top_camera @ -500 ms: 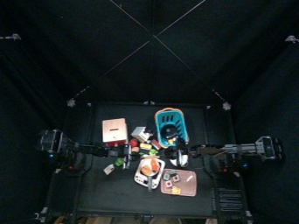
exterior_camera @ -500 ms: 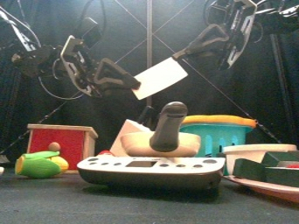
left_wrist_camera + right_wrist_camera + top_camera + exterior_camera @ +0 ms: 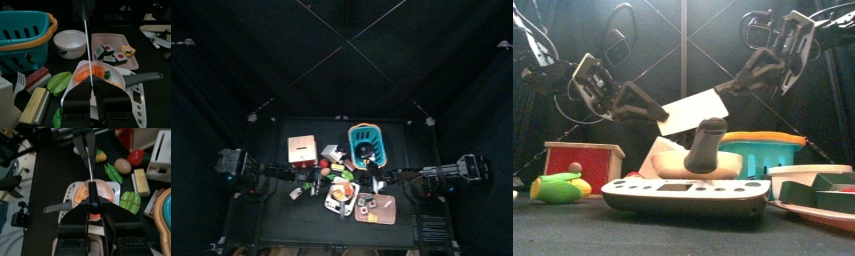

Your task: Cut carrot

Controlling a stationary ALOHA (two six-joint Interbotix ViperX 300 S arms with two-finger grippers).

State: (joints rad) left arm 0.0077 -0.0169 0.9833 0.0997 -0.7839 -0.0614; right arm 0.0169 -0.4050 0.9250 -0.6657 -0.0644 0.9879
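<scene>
Table centre crowded: teal basket [image 3: 368,142], red box [image 3: 302,148], pink tray [image 3: 378,209] (front edge); back half occupied.

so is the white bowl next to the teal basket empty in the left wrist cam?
Yes, the white bowl beside the teal basket shows only its bare inside, nothing in it.

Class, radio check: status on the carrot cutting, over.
Left pincer shut on white cleaver blade, right pincer on its black handle. Blade above orange carrot piece in white pan. Nothing blocking.
</scene>
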